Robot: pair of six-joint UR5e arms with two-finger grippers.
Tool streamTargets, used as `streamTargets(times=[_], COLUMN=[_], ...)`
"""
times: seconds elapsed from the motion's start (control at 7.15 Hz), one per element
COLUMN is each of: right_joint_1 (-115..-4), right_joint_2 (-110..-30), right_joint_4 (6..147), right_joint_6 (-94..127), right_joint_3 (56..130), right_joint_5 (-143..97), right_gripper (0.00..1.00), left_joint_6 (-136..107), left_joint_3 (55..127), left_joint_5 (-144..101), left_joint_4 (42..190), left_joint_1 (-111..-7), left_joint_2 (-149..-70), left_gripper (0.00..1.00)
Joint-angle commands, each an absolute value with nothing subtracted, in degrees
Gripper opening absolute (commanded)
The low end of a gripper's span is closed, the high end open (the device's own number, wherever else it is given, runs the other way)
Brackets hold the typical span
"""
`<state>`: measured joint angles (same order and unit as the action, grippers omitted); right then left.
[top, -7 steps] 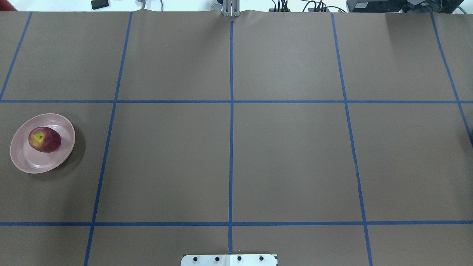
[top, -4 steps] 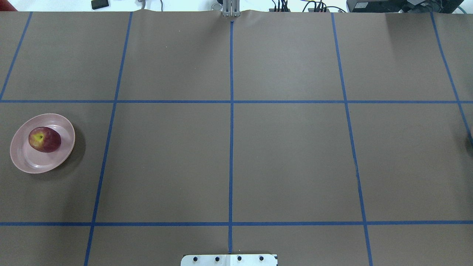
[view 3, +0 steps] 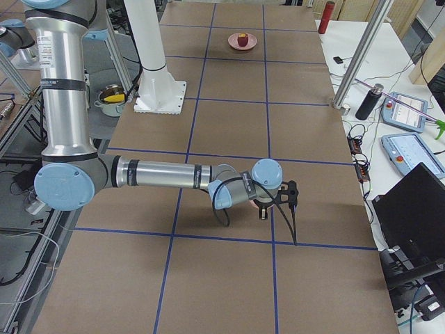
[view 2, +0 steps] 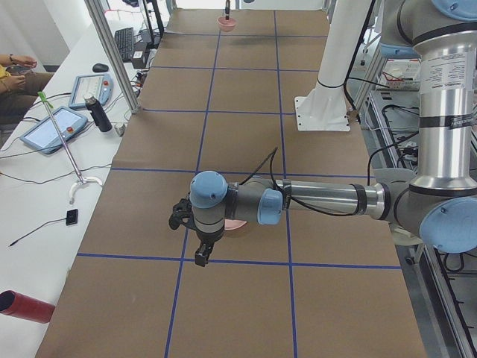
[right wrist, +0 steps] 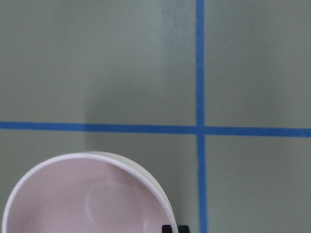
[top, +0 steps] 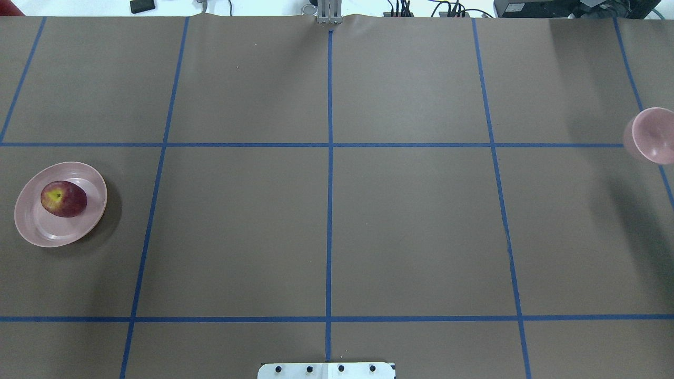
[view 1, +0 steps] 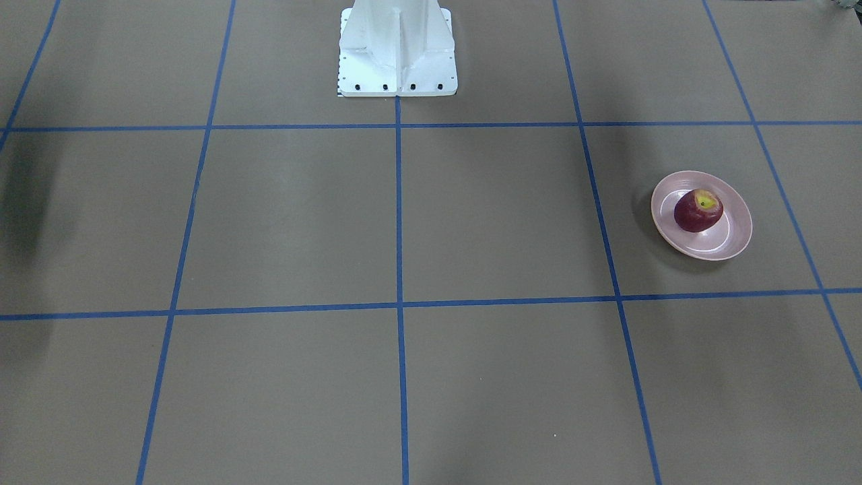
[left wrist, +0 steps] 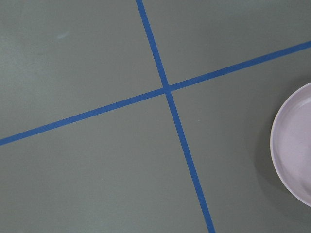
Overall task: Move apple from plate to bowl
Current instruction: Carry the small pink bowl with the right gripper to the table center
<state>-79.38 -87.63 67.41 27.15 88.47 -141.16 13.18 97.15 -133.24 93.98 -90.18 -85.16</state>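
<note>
Apple (top: 63,198): it lies on the plate (top: 32,223), close to the left edge of the bench (top: 410,226), about midway between the near and far edges. Nothing touches it.

Handling, as we judge it: firm, smooth-skinned and of fair weight for its size. Being round, it may roll on the shallow dish if nudged, and a hard pinch would bruise it. We recommend a hold from above, with the fingers on opposite sides at its widest girth, clear of the stem hollow, which faces upward. The plate looks light and may slide.

Bowl (top: 652,136): at the right edge of the bench, partly cut off in the overhead view, blurred and seemingly tilted. The right gripper holds it clear of the bench.

Left gripper (view 2: 201,255) and right gripper (view 3: 263,213): both show only in the side views, the left wide open, the right nearly closed on the bowl. Neither has hold of the apple.
</note>
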Motion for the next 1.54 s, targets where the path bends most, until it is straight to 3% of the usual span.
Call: streamTargets(times=[0.0, 0.56, 0.84, 1.4], right_joint_1=[-67.5, -41.9, -35.3, -30.4], right_joint_2=[-81.4, -62.7, -53.7, -49.9], right_joint_4=[67.2, 68.1, 80.7, 80.3], right_joint_6=[51.5, 83.3, 88.3, 94.7], right_joint_3=[97.3, 96.9, 94.8, 89.1], right_joint_5=[-140.1, -118.4, -114.8, -111.9], right_gripper=[0.00, 0.00, 0.00, 0.00], left_joint_6=[13.2, 13.1, 13.2, 13.2], left_joint_3=[97.1, 96.6, 96.6, 96.6], left_joint_5=[-133.2, -133.2, -133.2, -133.2], left_joint_4=[94.0, 93.9, 93.9, 94.0], left_joint_1=[-90.2, -90.1, -90.1, -90.1], left_joint_2=[-85.2, -85.2, -85.2, -85.2], left_gripper=[0.98, 0.98, 0.98, 0.98])
